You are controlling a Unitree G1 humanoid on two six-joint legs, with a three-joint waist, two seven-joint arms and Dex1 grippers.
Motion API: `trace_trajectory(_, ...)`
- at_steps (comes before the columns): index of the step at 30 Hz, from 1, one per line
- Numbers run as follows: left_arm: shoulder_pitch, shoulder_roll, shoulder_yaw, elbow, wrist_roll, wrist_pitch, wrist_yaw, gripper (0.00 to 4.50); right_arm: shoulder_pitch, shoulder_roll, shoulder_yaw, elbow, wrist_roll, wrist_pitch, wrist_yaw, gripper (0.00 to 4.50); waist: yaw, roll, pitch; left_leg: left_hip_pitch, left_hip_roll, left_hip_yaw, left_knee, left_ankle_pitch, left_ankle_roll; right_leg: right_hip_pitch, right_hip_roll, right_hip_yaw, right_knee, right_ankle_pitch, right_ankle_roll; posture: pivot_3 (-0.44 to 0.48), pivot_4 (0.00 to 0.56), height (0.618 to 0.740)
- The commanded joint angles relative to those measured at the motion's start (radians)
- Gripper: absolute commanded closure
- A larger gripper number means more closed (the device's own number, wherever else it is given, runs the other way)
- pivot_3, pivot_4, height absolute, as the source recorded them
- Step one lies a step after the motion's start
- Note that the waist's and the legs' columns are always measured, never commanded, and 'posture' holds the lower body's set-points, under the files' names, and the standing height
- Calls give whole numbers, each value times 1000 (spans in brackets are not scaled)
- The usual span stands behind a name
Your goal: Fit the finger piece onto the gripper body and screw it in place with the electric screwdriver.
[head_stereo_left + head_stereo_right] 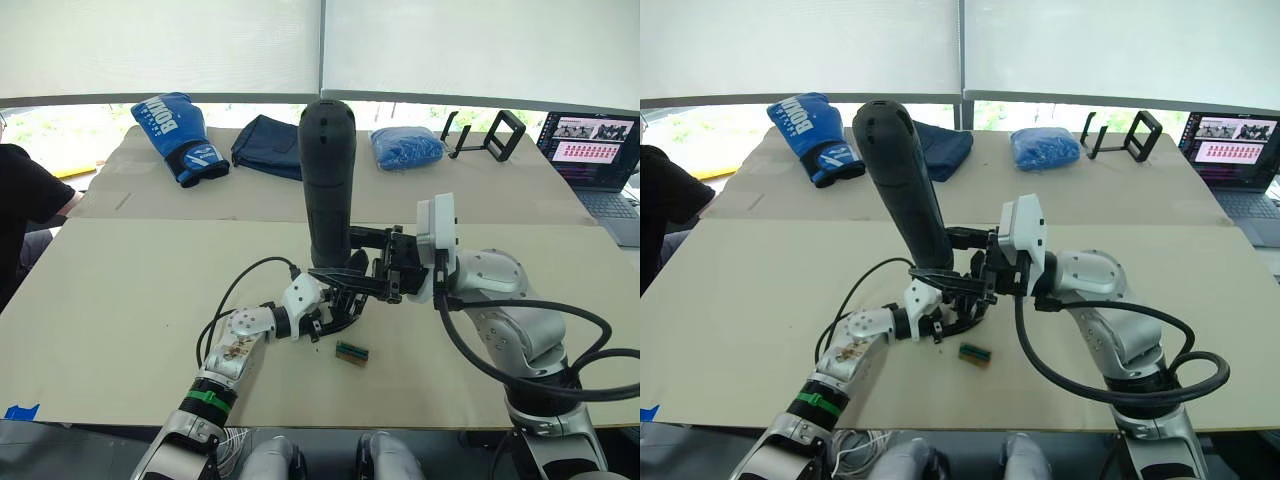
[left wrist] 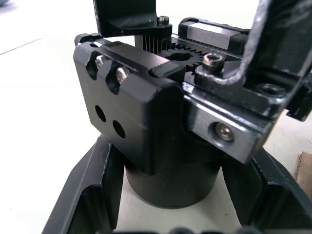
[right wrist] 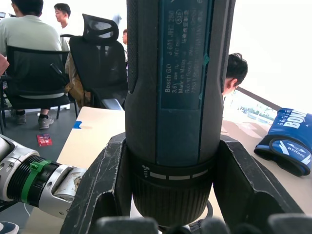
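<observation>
the right claw (image 1: 385,270) grips the screwdriver (image 1: 328,180) upright, bit end down over the gripper body (image 2: 165,131); the left claw (image 1: 335,305) clamps that body's round base, on the table (image 1: 120,310); a small green-and-brown block (image 1: 352,351) lies just beside

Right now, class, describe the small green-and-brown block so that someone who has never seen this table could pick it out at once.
Start at the tan table and find the tall electric screwdriver that the right end effector holds upright at its centre. Just in front, nearer the robot, lies the green-and-brown block, alone on bare tabletop. It is the one coloured piece beside the black parts.
</observation>
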Motion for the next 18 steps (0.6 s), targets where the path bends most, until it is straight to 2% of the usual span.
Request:
trace_trajectory(1, 21, 9, -17, 8, 12, 25, -3, 2174, -5, 4, -26, -25, 9, -37, -7, 2586, 0, 0, 0, 0, 0, 0, 0, 0, 0, 0, 0, 0, 0, 0, 0, 0, 150, 740)
trace_trajectory(18, 28, 9, -19, 2, 14, 31, 1, 2174, 7, -2, -23, -22, -9, -34, -11, 2586, -1, 0, 0, 0, 0, 0, -1, 0, 0, 0, 0, 0, 0, 0, 0, 0, 150, 740)
